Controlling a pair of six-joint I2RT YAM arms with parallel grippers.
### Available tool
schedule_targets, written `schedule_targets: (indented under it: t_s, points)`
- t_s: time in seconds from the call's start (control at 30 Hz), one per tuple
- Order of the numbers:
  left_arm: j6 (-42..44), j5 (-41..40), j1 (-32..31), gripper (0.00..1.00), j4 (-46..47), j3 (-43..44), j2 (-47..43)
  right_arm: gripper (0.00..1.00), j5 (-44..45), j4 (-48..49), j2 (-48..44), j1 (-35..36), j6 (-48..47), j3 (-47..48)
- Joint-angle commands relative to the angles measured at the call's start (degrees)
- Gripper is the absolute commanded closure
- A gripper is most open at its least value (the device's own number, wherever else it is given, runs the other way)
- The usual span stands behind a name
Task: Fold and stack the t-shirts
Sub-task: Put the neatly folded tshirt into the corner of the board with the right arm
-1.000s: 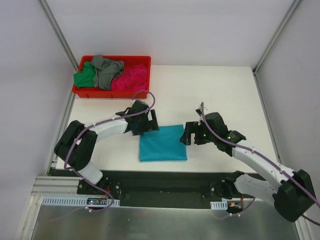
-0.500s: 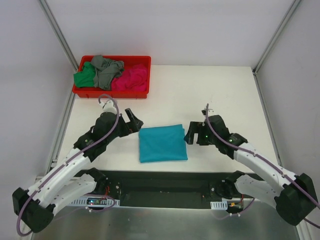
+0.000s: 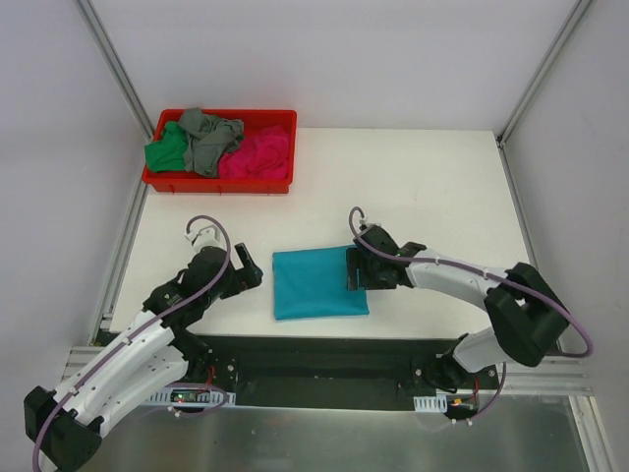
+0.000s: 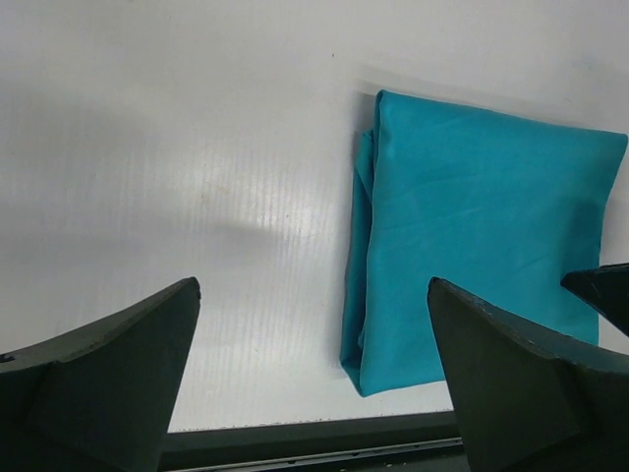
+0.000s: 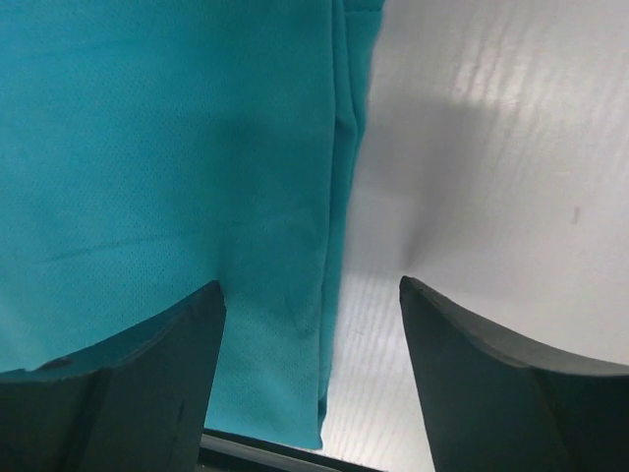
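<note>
A folded teal t-shirt [image 3: 316,283] lies flat near the table's front edge; it also shows in the left wrist view [image 4: 472,236] and the right wrist view [image 5: 167,167]. Green [image 3: 165,150], grey [image 3: 208,138] and magenta-pink [image 3: 257,154] t-shirts lie crumpled in the red bin [image 3: 218,183]. My left gripper [image 3: 248,274] is open and empty, above the table left of the teal shirt and apart from it. My right gripper [image 3: 354,270] is open, low over the shirt's right edge, one finger over the cloth, the other over the bare table.
The red bin stands at the back left of the white table [image 3: 432,187]. Grey walls and metal frame posts enclose the table. The black front rail [image 3: 324,354] runs just below the teal shirt.
My left arm has drawn back leftward and toward the front, away from the teal shirt. My right gripper has moved left from beside the shirt onto its right edge.
</note>
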Motion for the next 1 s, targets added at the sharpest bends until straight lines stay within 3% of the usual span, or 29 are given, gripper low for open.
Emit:
schedule_targets:
  t_s: [0.0,0.3,0.43,0.63,0.83,0.97]
  points:
    - [-0.27,-2.0,0.03,0.01,-0.92,1.21,2.2,0.29,0.41,1.23,5.22,2.09,3.3,3.58]
    - [-0.27,-3.58,0.21,0.01,-0.92,1.04,2.56,0.79,5.68,-2.37,17.35,3.94,2.87,11.57]
    - [-0.09,-5.07,0.47,0.01,-1.36,0.69,1.24,0.96,8.58,-6.57,21.75,-0.1,-2.57,17.98]
    - [-1.58,-5.59,0.64,0.01,-1.97,-0.37,-1.14,0.99,16.22,-13.53,27.63,-10.99,-15.74,31.68]
    - [-2.11,-6.05,0.73,0.01,-2.59,1.64,-0.88,0.99,15.88,-18.01,37.03,-22.85,-26.74,48.64]
    - [-1.85,-6.3,0.82,0.01,-2.76,3.76,0.44,0.99,14.04,-22.85,46.43,-31.47,-29.29,63.31]
